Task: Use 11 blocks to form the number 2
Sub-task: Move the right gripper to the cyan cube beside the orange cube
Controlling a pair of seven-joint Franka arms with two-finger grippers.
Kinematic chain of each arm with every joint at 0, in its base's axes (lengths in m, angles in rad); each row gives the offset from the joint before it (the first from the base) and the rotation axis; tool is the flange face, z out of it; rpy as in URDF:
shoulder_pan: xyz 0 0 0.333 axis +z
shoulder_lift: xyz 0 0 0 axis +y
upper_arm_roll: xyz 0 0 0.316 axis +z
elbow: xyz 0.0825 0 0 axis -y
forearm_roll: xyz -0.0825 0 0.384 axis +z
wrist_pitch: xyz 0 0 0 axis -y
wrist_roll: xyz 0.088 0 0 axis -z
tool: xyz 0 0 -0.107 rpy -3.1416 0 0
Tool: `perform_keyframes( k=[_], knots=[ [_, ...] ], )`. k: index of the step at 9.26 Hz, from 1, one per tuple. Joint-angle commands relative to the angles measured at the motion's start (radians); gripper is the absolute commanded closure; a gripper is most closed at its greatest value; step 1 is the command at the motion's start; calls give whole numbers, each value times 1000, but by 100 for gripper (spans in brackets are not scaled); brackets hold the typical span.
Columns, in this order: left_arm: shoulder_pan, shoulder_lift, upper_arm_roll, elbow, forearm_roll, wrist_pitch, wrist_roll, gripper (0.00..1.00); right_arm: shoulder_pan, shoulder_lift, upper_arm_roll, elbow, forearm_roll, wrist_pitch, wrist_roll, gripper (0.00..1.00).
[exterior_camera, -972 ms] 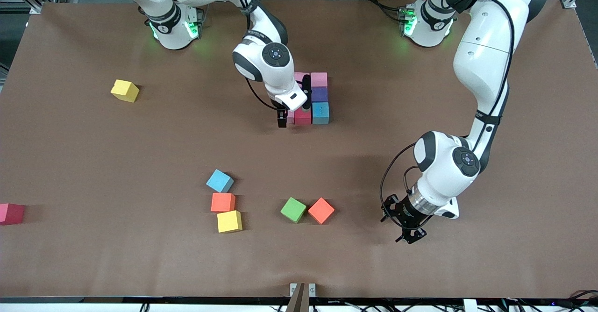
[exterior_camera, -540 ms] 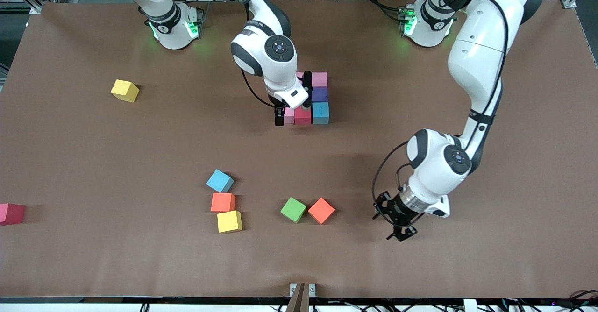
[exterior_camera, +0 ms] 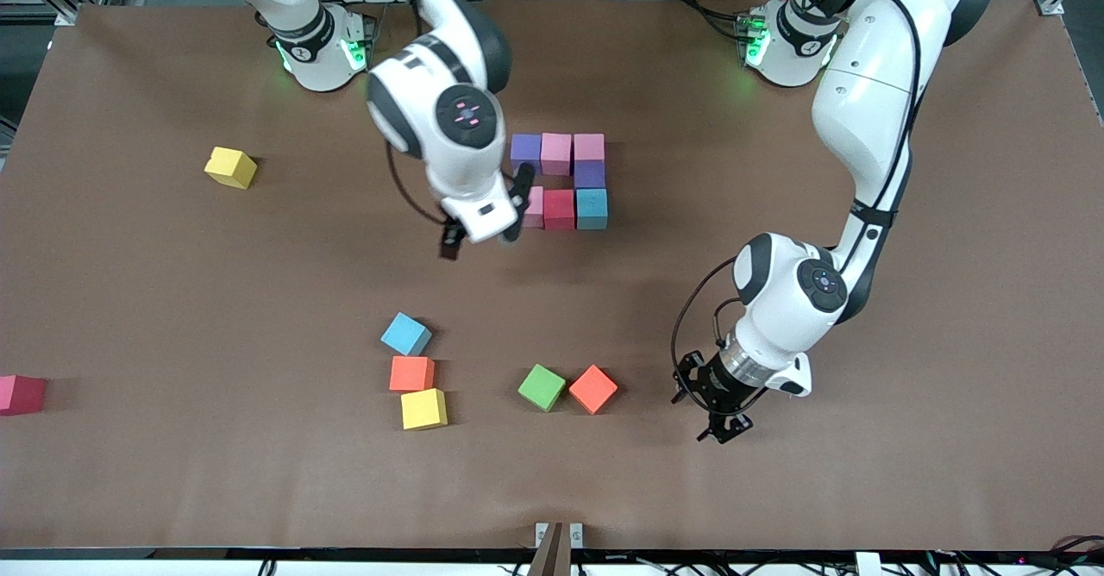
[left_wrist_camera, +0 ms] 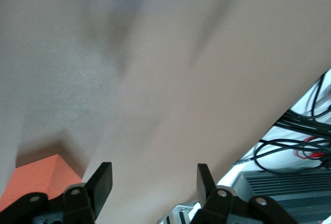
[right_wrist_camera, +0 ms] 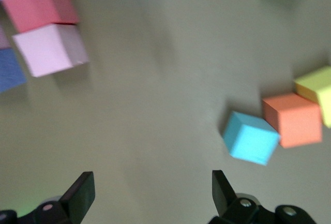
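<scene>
Risk first: nudging the half-built number 2 (exterior_camera: 562, 181), a tight cluster of matte foam cubes on the brown table (exterior_camera: 172, 283), seven placed so far by the look of it — purple, pink, pink along the row farthest from the front camera, a purple one under the end pink, then pale pink, red and light blue along the nearest row. Just beside that pale pink cube hangs the right gripper (exterior_camera: 479, 227), jaws spread wide and empty; any sideways swing lower down could clip the row and skew it. Right arm bent steeply over, wrist tipped toward the front camera. Well nearer the camera than the digit, loose light blue cube (exterior_camera: 406, 334), orange cube (exterior_camera: 411, 373) and yellow cube (exterior_camera: 423, 409) huddle; crowding there invites a double grab. Another orange cube (exterior_camera: 592, 389) touches the green cube (exterior_camera: 542, 387), not wanted, easily dragged along. Left gripper (exterior_camera: 718, 403) low near that orange cube, toward the left arm's end, jaws parted and empty, elbow high, wrist angled down.
</scene>
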Motion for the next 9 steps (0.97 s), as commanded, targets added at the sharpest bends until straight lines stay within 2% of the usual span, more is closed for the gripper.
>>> perform_keyframes(
  k=[1, 2, 4, 6, 7, 9],
  knots=[
    [-25, 15, 38, 4, -17, 26, -3, 26, -5, 23, -63, 41, 18, -6, -11, 0],
    [-71, 26, 98, 7, -20, 47, -4, 26, -6, 33, -90, 48, 30, 5, -1, 0],
    [-157, 46, 147, 19, -20, 52, -7, 26, -18, 64, -149, 40, 79, 75, 4, 0],
    [-232, 69, 211, 54, -20, 52, -9, 26, -20, 95, -180, 40, 68, 107, 4, 0],
    [-238, 69, 224, 54, -17, 51, -6, 26, -22, 113, -192, 42, 111, 127, 16, 0],
    [-228, 41, 268, 51, 47, 2, 17, 26, -38, 183, -238, 43, 294, 167, 94, 0]
  ],
)
